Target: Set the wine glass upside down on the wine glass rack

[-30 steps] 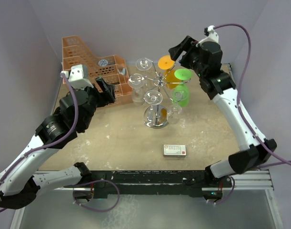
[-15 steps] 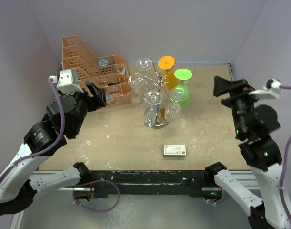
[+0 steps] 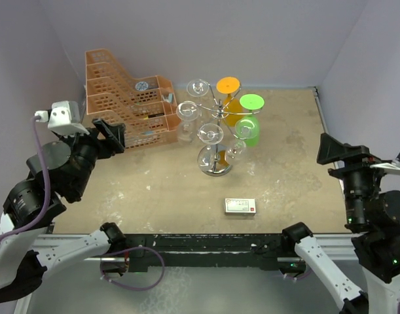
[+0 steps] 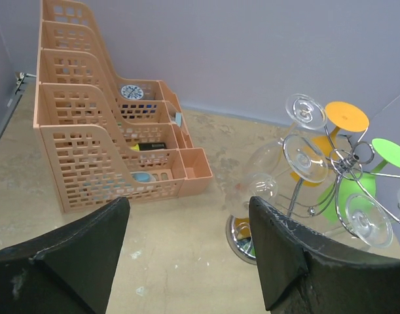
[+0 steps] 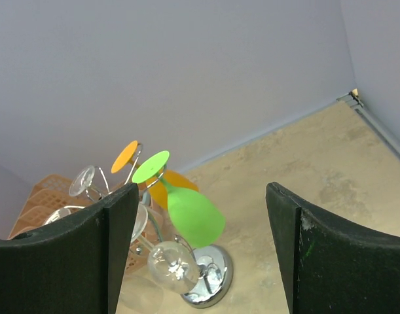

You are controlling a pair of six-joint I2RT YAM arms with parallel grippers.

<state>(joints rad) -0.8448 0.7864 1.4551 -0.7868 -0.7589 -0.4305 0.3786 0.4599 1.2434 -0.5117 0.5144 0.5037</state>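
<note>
Retreat from wine glass rack (image 3: pixel 216 168), frame centre: left tool (image 3: pixel 109 133) and right tool (image 3: pixel 334 149) now at left and right edges, both spread, empty. Wine glasses (image 3: pixel 249 129) hung inverted there; placement likely done.

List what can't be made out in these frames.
- Print on the small box, top view: too small to read.
- Contents of the orange basket, left wrist view: mostly hidden behind its lattice walls.
- Base of the wine glass rack, left wrist view: partly covered by a finger of the left gripper.
- Number of clear glasses on the rack, top view: see-through and overlapping.
</note>
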